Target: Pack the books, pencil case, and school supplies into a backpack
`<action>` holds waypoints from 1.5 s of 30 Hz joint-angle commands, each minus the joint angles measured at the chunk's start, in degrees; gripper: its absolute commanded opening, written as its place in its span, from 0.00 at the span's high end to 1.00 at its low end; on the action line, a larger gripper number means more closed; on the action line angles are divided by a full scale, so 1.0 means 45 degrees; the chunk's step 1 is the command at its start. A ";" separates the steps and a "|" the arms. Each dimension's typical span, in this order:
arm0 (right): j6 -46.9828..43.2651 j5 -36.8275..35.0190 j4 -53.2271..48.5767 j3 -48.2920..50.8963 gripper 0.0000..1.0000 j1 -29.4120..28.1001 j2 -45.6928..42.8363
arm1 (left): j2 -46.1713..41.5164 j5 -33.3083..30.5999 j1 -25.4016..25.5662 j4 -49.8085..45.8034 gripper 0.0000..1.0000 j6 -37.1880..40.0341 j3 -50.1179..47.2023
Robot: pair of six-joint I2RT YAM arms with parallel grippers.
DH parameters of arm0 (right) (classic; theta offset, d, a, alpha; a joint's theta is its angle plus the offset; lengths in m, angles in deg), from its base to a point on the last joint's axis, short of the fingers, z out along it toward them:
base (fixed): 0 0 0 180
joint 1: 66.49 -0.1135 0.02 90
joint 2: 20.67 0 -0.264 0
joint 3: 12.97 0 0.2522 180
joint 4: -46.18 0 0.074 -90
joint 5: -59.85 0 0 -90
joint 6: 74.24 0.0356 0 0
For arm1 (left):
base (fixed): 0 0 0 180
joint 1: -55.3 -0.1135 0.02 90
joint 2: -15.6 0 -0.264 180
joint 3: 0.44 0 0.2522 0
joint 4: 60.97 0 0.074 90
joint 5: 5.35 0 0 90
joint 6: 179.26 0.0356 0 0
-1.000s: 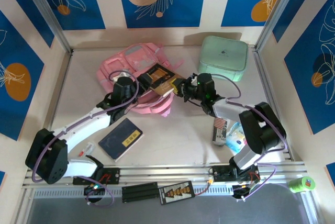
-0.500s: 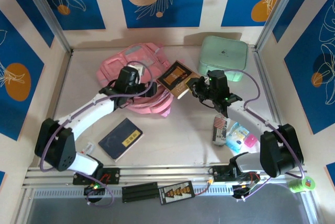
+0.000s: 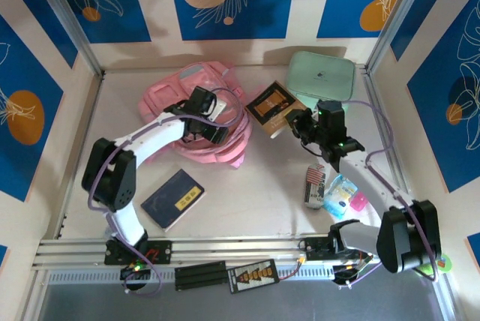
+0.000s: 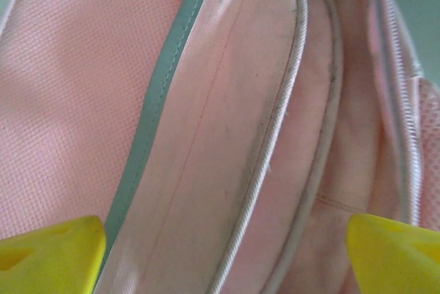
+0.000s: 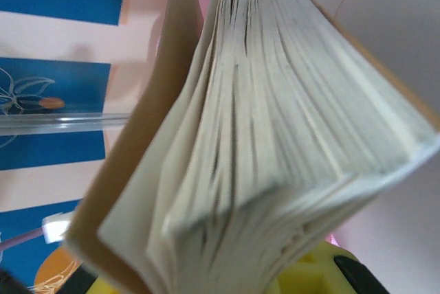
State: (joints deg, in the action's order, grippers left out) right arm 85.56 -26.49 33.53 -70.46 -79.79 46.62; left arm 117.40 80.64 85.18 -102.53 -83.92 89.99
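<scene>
Your right pincer (image 3: 295, 123) has swung its clamped book (image 3: 271, 106) clear of the backpack (image 3: 180, 85). Your left pincer (image 3: 212, 130), apart, looks set to spread the mouth.

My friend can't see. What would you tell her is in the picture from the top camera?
The right gripper holds a brown and tan book between the pink backpack and a mint-green box. The left gripper hangs open over the backpack. A navy book lies on the table, near the front.
</scene>
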 commanded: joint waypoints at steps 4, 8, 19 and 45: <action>-0.0322 0.1257 0.0213 0.0797 0.91 0.0887 -0.1467 | 0.1279 -0.0496 -0.0099 -0.2179 0.22 0.2472 0.1844; -0.0238 0.1296 0.0438 0.1420 0.90 0.0972 -0.2027 | 0.1830 -0.0721 -0.0086 -0.2784 0.31 0.2931 0.2616; -0.0165 0.1533 0.0338 0.1639 0.90 0.1276 -0.2287 | 0.3152 -0.1769 0.0364 -0.3626 0.54 0.2978 0.4142; -0.2469 -0.1504 -0.3199 0.1581 0.91 0.0828 -0.4458 | -0.1531 -0.1897 0.0477 -0.0789 1.00 0.1059 0.2580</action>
State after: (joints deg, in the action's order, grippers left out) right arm 78.15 -30.07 19.28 -62.24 -74.85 28.72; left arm 116.22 71.92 87.30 -111.95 -77.42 102.12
